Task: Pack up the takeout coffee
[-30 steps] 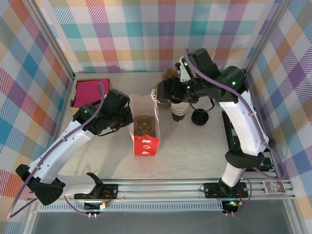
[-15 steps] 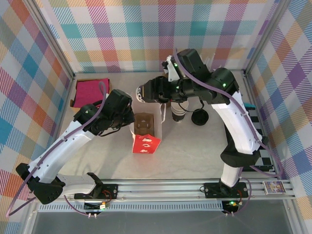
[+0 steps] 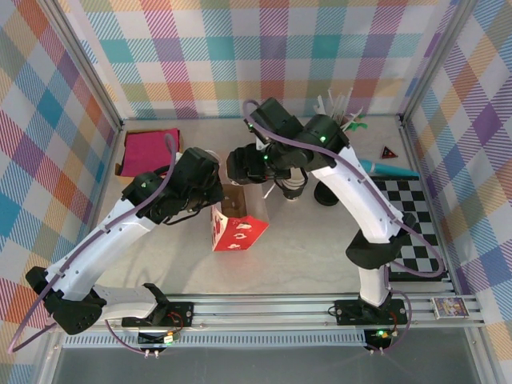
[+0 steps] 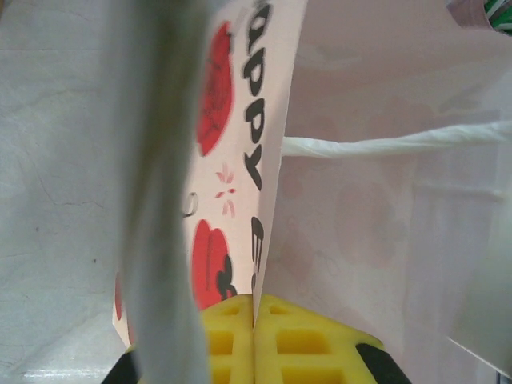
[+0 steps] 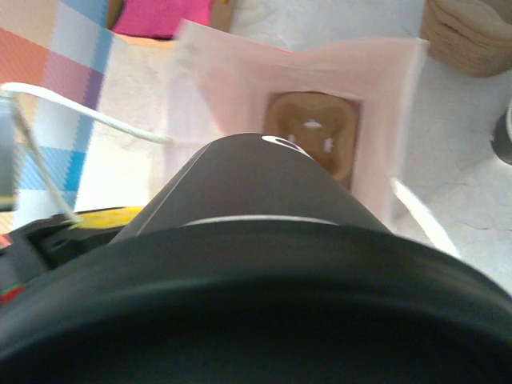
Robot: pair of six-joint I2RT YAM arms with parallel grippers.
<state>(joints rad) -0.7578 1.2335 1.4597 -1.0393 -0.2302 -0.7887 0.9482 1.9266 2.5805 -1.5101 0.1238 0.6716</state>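
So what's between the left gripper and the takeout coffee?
The paper bag's side wall, pinched by the left gripper, with the takeout coffee beyond it; right wrist view.

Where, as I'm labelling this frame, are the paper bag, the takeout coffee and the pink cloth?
paper bag [image 3: 240,232], top view, red side panel.
takeout coffee [image 5: 248,180], right wrist view, dark lower band.
pink cloth [image 3: 150,148], top view, its middle.

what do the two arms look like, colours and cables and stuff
The left arm and right arm both have curved white links and black joints, each with a purple cable running along it. A green light glows near the right arm's wrist. The left jaws have yellow gridded pads.
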